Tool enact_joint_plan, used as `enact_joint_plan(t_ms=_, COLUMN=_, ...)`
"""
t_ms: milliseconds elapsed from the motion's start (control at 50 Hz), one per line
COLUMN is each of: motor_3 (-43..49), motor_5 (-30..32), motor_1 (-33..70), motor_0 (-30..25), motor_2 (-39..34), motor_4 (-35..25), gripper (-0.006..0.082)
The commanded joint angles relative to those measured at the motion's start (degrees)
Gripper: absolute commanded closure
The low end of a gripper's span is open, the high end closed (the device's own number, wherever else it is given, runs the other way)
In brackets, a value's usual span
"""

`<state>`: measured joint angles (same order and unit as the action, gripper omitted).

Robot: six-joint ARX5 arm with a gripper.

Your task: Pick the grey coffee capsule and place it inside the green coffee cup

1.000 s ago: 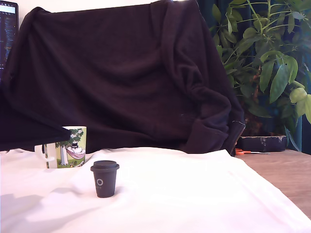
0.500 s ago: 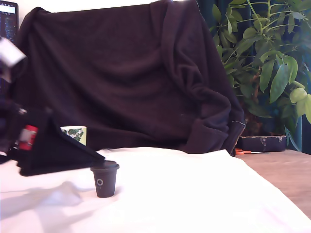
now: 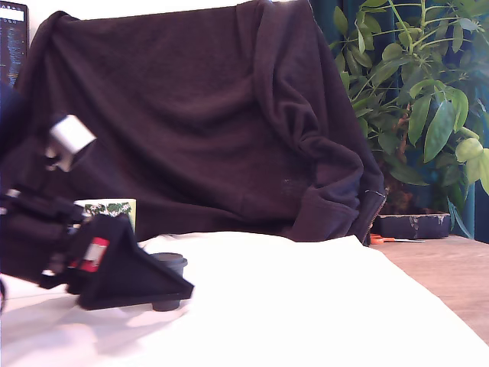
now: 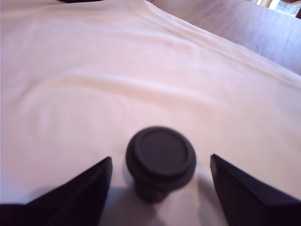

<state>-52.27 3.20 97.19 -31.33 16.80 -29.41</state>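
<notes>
My gripper (image 4: 160,188) spread wide; grey coffee capsule (image 4: 161,157) upright between fingers, gap each side. White cloth (image 4: 141,70) ahead bare. Green coffee cup (image 3: 114,208) behind arm.

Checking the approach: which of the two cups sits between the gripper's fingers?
The small dark grey capsule, upright between the open gripper. The green mug stands behind the arm.

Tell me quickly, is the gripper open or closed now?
Gripper: open, one finger on each side of the grey capsule, holding nothing.
</notes>
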Motion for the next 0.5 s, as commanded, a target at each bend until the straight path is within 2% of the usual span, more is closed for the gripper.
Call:
enact_joint_plan(t_ms=0, motor_3=-0.52, motor_5=0.33, motor_1=1.46, motor_0=-1.01, motor_2=0.61, motor_4=-0.2, gripper=0.0196)
enact_joint_plan(t_ms=140, motor_3=-0.5, motor_5=0.33, motor_1=2.58, motor_0=-2.27, motor_2=1.55, motor_4=-0.13, gripper=0.0322)
enact_joint_plan(t_ms=360, motor_3=-0.15, motor_5=0.33, motor_1=2.58, motor_0=-2.6, motor_2=1.7, motor_4=0.33, gripper=0.0587)
enact_joint_plan(t_ms=480, motor_3=0.0, motor_5=0.31, motor_1=2.58, motor_0=-2.6, motor_2=1.7, motor_4=0.44, gripper=0.064)
